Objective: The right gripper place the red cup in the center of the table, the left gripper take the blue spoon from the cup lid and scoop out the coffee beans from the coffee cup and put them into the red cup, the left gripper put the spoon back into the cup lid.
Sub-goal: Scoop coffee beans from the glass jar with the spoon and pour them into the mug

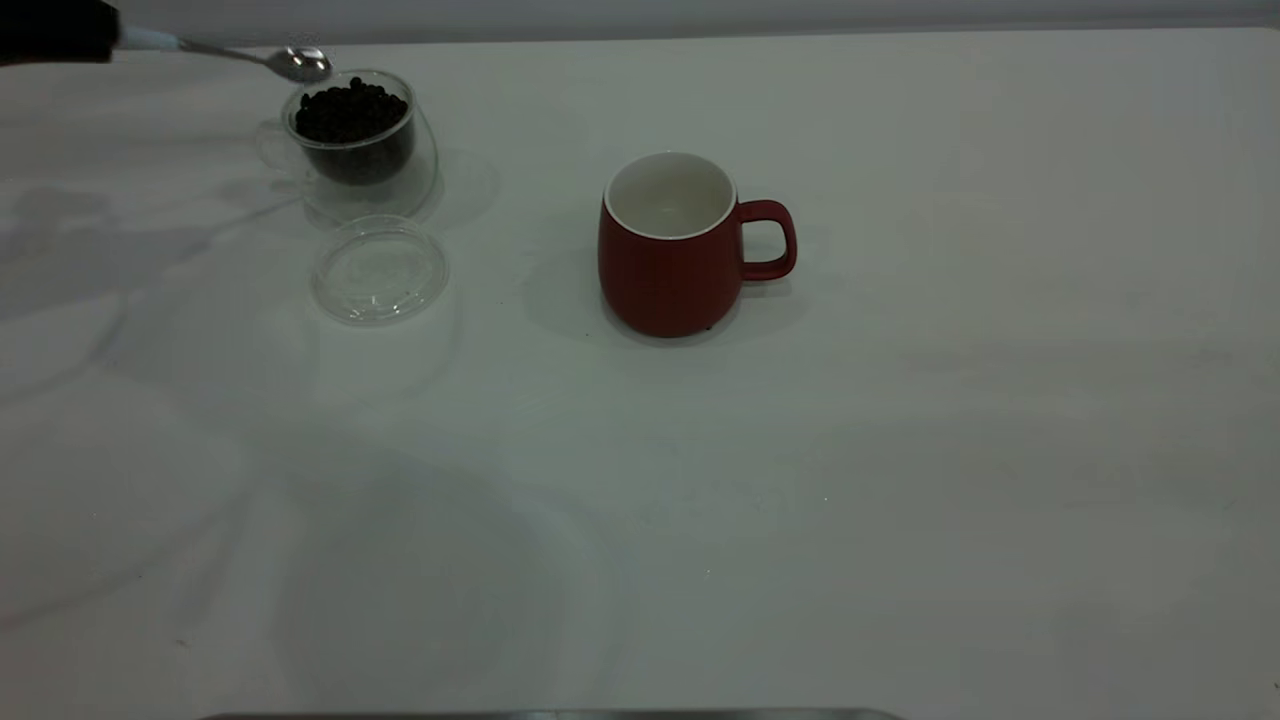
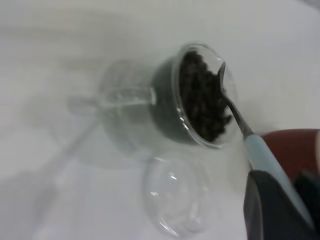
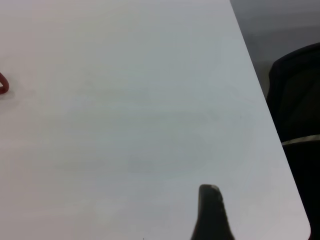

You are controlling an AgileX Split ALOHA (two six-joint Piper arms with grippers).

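The red cup [image 1: 668, 250] stands upright mid-table, handle pointing right, its white inside bare; part of its side shows in the left wrist view [image 2: 292, 145]. My left gripper [image 1: 100, 35] at the far left back is shut on the pale handle of the blue spoon [image 1: 240, 55]. The spoon's metal bowl hovers over the far rim of the glass coffee cup [image 1: 350, 135], just above the coffee beans [image 2: 200, 100]. The clear cup lid [image 1: 380, 268] lies flat in front of that cup with nothing in it. Only one dark fingertip [image 3: 212, 215] of the right gripper shows, over bare table.
The white table [image 1: 900, 450] stretches wide to the right and front. Its right edge [image 3: 260, 95] shows in the right wrist view, with a dark object [image 3: 297, 100] beyond it. A grey strip [image 1: 550, 714] lies along the front edge.
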